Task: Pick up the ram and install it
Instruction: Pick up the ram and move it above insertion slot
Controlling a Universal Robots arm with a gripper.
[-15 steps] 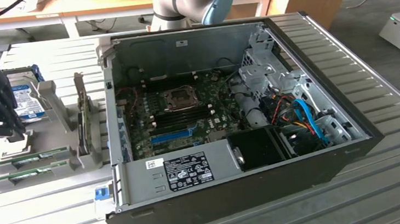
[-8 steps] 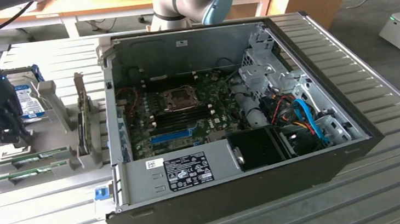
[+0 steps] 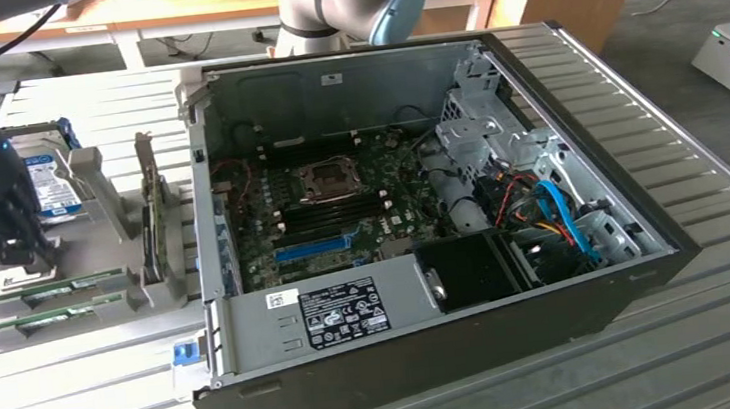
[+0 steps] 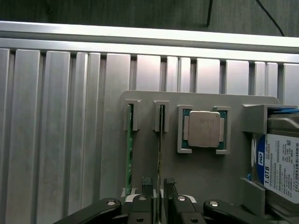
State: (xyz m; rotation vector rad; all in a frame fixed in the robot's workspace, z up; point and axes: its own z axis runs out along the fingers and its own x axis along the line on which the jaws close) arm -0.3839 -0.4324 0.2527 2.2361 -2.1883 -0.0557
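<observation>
Two green ram sticks stand on edge in a grey holder (image 4: 149, 154). One ram stick (image 4: 129, 149) is free. The other ram stick (image 4: 160, 140) runs down between my gripper's (image 4: 158, 183) two black fingertips, which stand open on either side of it with a small gap. In the exterior view my gripper (image 3: 9, 261) hovers at the far left, just above the ram sticks (image 3: 59, 287), and holds nothing. To the exterior view's right of the holder, the open computer case (image 3: 569, 94) shows the motherboard (image 3: 338, 207).
In the same holder sit a CPU chip (image 4: 204, 129) and a blue-labelled hard drive (image 4: 280, 163). An expansion card (image 3: 153, 220) stands upright in the end of the holder nearest the case. The slatted metal table (image 3: 701, 353) carries everything. A second robot arm (image 3: 345, 0) stands behind the case.
</observation>
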